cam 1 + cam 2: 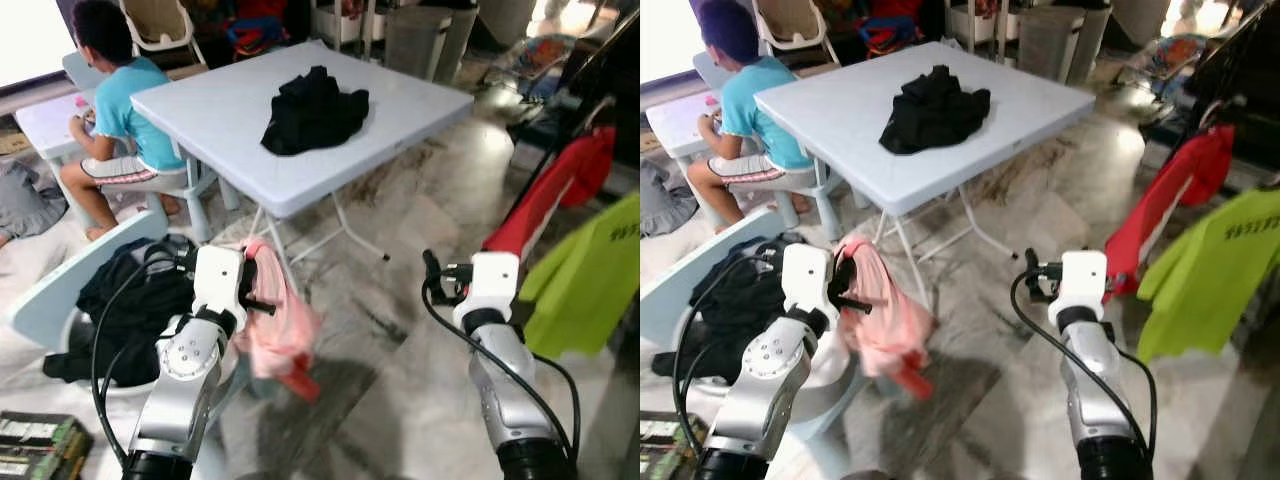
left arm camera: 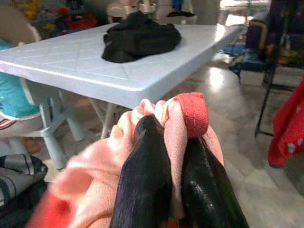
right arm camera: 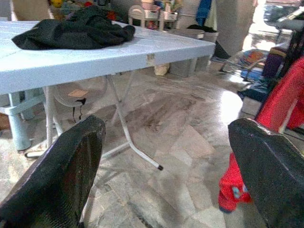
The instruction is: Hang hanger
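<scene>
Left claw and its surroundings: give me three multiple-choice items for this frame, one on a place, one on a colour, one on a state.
1. Where does the black garment lie?
A. on the white folding table
B. on the floor
C. on the rack at the right

2. What colour is the cloth in the left claw?
A. green
B. pink
C. black

3. How does the right claw stand?
A. shut on a hanger
B. shut on red cloth
C. open, holding nothing

Key: 1 A, the black heap sits on the tabletop. 2 B, pink fabric bunches between the left claw's fingers. 3 C, the right wrist view shows its fingers wide apart with floor between them.
</scene>
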You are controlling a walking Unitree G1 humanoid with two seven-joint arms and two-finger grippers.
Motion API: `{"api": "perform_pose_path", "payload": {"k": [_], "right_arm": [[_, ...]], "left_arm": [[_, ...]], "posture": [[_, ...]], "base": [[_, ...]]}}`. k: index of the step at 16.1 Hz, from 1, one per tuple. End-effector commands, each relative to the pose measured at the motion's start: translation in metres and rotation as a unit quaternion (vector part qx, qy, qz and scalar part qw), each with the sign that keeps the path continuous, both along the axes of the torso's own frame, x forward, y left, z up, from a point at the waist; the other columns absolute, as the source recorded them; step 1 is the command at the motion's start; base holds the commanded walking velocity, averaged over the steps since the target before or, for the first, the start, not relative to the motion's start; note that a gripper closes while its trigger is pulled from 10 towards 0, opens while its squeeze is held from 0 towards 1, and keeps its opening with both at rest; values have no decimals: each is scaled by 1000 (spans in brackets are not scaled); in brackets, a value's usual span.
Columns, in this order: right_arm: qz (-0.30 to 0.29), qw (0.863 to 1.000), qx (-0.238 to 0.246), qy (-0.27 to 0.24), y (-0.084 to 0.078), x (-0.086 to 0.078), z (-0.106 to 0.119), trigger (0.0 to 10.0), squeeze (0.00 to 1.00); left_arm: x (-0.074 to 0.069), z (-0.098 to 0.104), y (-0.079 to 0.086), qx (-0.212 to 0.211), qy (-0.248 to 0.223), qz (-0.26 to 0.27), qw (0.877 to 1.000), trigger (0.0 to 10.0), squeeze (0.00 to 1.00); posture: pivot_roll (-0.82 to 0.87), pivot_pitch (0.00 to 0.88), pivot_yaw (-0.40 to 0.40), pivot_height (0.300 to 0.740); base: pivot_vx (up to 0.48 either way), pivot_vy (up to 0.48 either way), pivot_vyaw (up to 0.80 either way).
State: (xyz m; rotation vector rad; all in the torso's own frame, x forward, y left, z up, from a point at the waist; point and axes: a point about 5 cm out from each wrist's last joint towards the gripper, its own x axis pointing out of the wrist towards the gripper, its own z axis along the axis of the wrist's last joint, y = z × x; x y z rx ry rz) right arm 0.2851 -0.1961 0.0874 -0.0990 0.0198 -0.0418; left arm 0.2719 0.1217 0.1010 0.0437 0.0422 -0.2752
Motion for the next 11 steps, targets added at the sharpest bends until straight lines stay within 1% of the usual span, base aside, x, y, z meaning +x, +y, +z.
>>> {"api": "perform_pose_path", "payload": {"k": [1, 4, 8, 10, 11], "right_arm": [[-14, 1000, -4, 2, -6, -1, 1, 10000, 0], [-14, 1000, -5, 3, -6, -1, 1, 10000, 0], [-15, 1000, -6, 4, -6, -1, 1, 10000, 0], [-16, 1000, -6, 6, -5, -1, 1, 10000, 0], [-15, 1000, -7, 6, -5, -1, 1, 10000, 0]], "left_arm": [[0, 2, -9, 8, -5, -22, 1000, 10000, 0], [-2, 0, -11, 18, -5, -30, 999, 10000, 0], [-1, 1, -11, 18, -8, -32, 999, 10000, 0], [-2, 2, -12, 11, -10, -45, 999, 10000, 0], [-4, 6, -14, -8, -18, -64, 998, 10000, 0]], "posture": [[-16, 0, 39, 740], [-15, 2, 37, 740], [-15, 5, 34, 740], [-17, 10, 33, 740], [-17, 10, 33, 740]], "base": [[0, 0, 0], [0, 0, 0], [0, 0, 0], [0, 0, -800], [0, 0, -800]]}}
